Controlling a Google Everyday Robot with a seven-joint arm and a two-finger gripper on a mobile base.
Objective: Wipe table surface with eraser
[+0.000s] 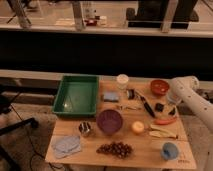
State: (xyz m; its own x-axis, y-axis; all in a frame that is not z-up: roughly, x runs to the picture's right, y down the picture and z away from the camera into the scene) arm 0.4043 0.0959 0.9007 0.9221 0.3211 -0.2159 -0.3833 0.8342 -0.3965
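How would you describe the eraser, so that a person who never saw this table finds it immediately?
Start at the light wooden table surface and go to its right edge, where the white robot arm's gripper hangs. The eraser is the small black block just left of it, in front of the red-orange bowl. Unlike the long black-handled utensil beside it, it is short and boxy.
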